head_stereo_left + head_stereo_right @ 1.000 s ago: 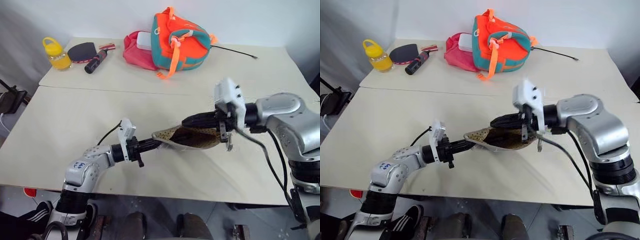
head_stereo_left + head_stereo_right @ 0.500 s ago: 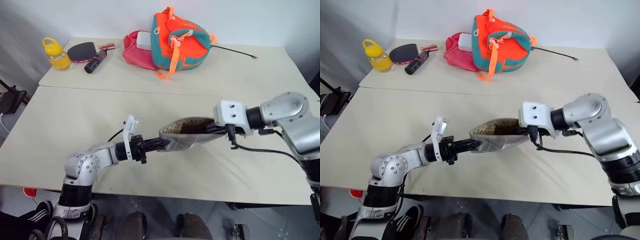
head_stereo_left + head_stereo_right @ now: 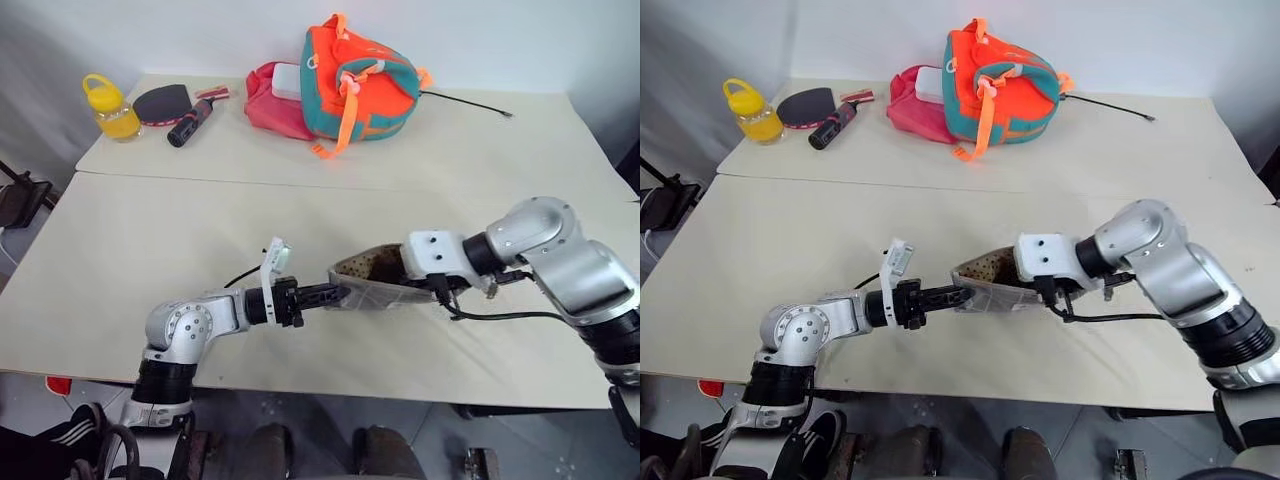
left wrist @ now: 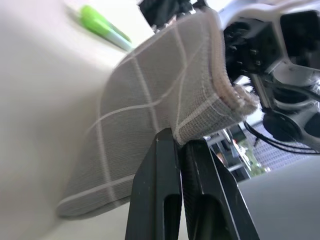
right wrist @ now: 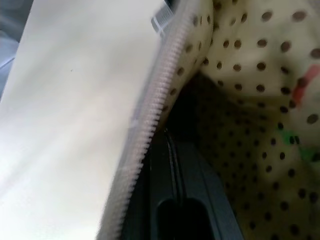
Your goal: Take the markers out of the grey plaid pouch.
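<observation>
Near the counter's (image 3: 120, 260) front edge, one grey plaid pouch (image 3: 372, 292) hangs from one end effector. Left end effector (image 4: 181, 145) is clamped on its end seam; right end effector (image 5: 172, 145) is closed inside the pouch. Risk: fabric slipping from the left pinch. Markers: one light green marker (image 4: 102, 26) on the counter; red and green smears inside, count uncertain.

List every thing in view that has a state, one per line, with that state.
Grey plaid fabric pouch with beige dotted lining: unzipped, mouth open, lifted off the table, held at one end.
Left tool: shut on the pouch's corner.
Right tool: shut, both fingers inside the pouch.
Light green marker: out of the pouch, lying on the table.
Yellow bottle: capped, upright.
Orange and teal bag: upright.
</observation>
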Controlling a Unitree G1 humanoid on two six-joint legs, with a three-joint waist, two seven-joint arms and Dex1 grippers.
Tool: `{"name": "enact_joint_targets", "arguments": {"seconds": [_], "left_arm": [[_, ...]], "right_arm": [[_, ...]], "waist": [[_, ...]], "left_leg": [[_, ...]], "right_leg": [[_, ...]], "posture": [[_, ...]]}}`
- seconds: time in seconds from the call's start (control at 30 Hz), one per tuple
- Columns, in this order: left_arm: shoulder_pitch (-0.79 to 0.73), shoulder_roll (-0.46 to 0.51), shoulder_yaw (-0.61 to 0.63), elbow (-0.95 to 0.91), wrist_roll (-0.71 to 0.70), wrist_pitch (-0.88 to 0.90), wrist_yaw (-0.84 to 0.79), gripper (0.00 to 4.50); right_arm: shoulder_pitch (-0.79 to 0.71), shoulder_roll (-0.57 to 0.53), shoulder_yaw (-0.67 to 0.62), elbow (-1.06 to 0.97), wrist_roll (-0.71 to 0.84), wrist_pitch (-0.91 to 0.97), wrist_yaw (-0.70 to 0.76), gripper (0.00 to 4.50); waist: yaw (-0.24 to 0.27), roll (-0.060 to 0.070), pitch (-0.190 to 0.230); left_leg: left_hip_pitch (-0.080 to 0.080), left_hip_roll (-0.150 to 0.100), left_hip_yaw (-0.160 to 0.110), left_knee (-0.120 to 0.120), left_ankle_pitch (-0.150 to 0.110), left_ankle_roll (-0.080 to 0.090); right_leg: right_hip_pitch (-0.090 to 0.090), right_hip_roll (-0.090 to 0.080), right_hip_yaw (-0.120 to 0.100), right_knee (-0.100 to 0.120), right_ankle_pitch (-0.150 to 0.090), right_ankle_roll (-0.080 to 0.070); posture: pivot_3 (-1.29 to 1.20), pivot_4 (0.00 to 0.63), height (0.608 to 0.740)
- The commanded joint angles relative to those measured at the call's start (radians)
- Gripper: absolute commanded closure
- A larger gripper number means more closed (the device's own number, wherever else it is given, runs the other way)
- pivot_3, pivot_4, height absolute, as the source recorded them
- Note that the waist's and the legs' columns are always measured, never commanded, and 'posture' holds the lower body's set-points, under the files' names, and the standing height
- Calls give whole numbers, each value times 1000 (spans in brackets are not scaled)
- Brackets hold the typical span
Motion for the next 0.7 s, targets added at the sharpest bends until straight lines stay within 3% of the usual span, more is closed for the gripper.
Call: {"name": "enact_joint_targets", "arguments": {"seconds": [0.03,0.2,0.27,0.43,0.7], "left_arm": [[-9,1,-7,41,27,-32,-27,4500],[-15,-11,-16,77,47,-54,-38,4500],[-12,-16,-15,82,46,-52,-39,4500],[0,-14,-19,74,58,-56,-41,4500],[1,-19,-13,67,64,-65,-38,4500]], "right_arm": [[-28,27,2,51,-50,-49,-31,4471],[-27,58,1,87,-80,-85,-39,4314],[-22,71,6,96,-96,-100,-48,3935],[-13,92,11,117,-143,-147,-71,2354],[33,103,46,132,-186,-189,-66,2354]], "waist": [[0,0,0],[-1,0,0],[-1,0,0],[-1,0,0],[-3,0,0]], "left_leg": [[0,0,0,1,0,0],[0,0,0,4,0,0],[0,0,0,4,0,0],[0,0,0,4,0,0],[0,1,0,4,0,0]], "right_leg": [[0,0,0,1,0,0],[0,0,1,3,0,0],[0,-1,1,3,0,0],[0,-1,1,3,0,0],[0,-1,1,3,0,0]], "posture": [[0,150,740],[0,150,740],[0,150,740],[0,150,740],[0,150,740]]}}
